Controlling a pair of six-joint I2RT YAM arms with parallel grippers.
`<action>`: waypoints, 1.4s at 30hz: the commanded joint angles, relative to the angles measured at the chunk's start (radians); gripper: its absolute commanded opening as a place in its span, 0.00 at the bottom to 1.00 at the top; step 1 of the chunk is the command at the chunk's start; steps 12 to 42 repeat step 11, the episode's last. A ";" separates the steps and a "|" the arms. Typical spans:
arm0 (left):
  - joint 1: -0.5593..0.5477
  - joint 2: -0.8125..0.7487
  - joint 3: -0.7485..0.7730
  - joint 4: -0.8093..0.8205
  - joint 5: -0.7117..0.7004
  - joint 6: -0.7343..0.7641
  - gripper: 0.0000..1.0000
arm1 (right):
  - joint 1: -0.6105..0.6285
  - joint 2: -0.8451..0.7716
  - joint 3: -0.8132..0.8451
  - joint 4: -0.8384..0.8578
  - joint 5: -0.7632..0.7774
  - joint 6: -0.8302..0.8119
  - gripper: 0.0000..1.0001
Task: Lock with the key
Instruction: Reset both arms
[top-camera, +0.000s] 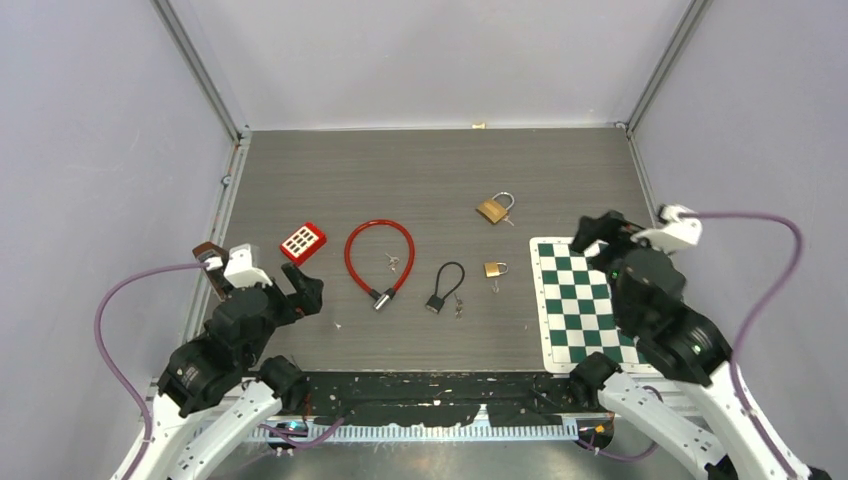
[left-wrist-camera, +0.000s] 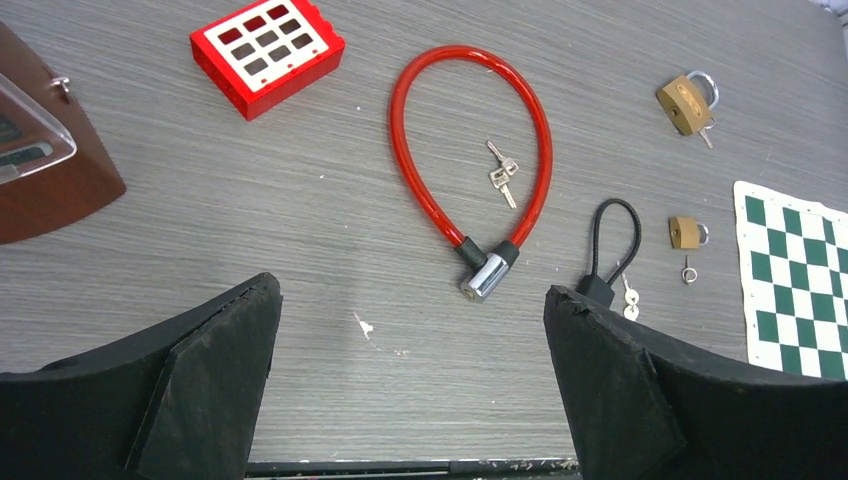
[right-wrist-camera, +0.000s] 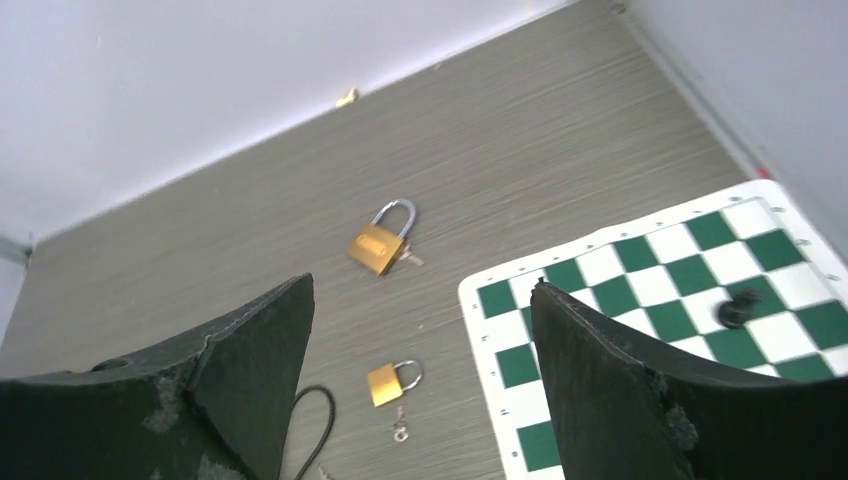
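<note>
Brass is catching my eye: I am looking at a brass padlock (right-wrist-camera: 378, 247) lying flat toward the back of the table (top-camera: 420, 170), its silver shackle arched and a key tip showing at its base. Nearer to me a smaller padlock (top-camera: 494, 269) is lying with a loose key (top-camera: 495, 288) just beside it, not touching. I cannot tell whether either shackle is latched.

Both locks are sitting left of a green-and-white chessboard mat (top-camera: 580, 300), with bare wood grain around them. A black cable lock (top-camera: 445, 285) and a red cable lock (top-camera: 380, 258) are lying further left, then a red block (top-camera: 303, 242).

The right gripper (right-wrist-camera: 422, 290) is hanging over the mat's far edge, fingers spread wide and holding nothing. The left gripper (left-wrist-camera: 412, 292) is hovering near the red block, equally wide and empty.

Pale walls are enclosing the grey table on three sides.
</note>
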 joint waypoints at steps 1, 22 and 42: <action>-0.001 -0.028 0.012 -0.011 -0.027 -0.018 1.00 | -0.002 -0.133 -0.026 -0.195 0.192 0.043 0.86; -0.001 -0.143 -0.014 -0.027 -0.081 -0.068 1.00 | -0.002 -0.231 -0.009 -0.233 0.225 -0.033 0.86; -0.001 -0.143 -0.014 -0.027 -0.081 -0.068 1.00 | -0.002 -0.231 -0.009 -0.233 0.225 -0.033 0.86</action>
